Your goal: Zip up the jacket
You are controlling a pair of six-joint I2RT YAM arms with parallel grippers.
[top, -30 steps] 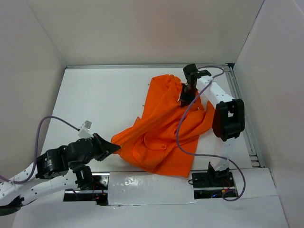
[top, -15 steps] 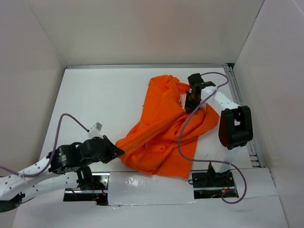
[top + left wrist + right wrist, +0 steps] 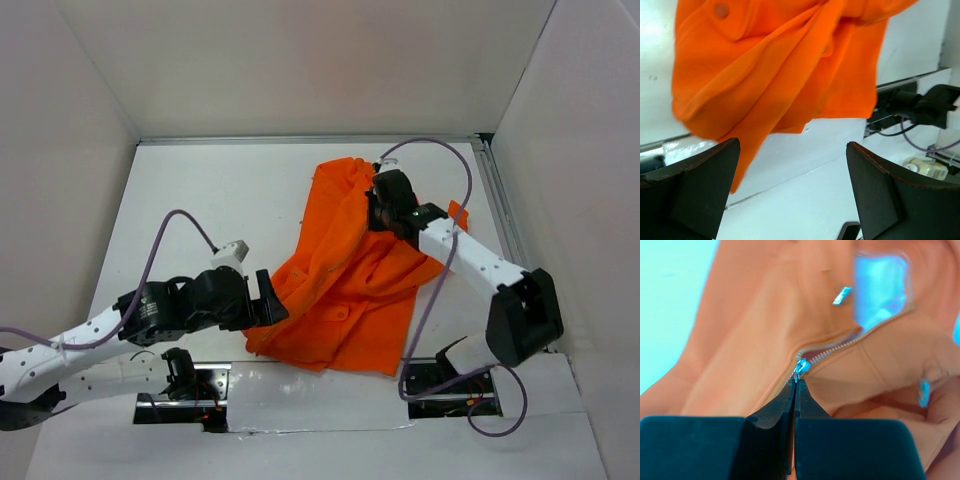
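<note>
The jacket (image 3: 345,285), bright orange fabric with a silver centre zipper, lies crumpled on the white table (image 3: 200,200), a little toward 3 o'clock from the middle. One end points to 12 o'clock and its broad hem end lies at 6 o'clock, near the arm bases.

The right gripper (image 3: 378,212) is on the jacket's 1 o'clock part. Its black fingers are pressed together, the tips clamped right at the small silver zipper slider (image 3: 801,366). From the slider a line of silver zipper teeth (image 3: 850,342) runs off toward 2 o'clock in the wrist view (that stretch is unjoined, with pale lining showing in the gap).

The left gripper (image 3: 270,303) sits at the jacket's 8 o'clock edge, just beside the fabric. Its jaws stand wide apart with nothing between them. In its wrist view the folded orange hem lies toward 12 o'clock, beyond the fingertips, and a round orange snap (image 3: 720,10) shows on a flap near the top.
</note>
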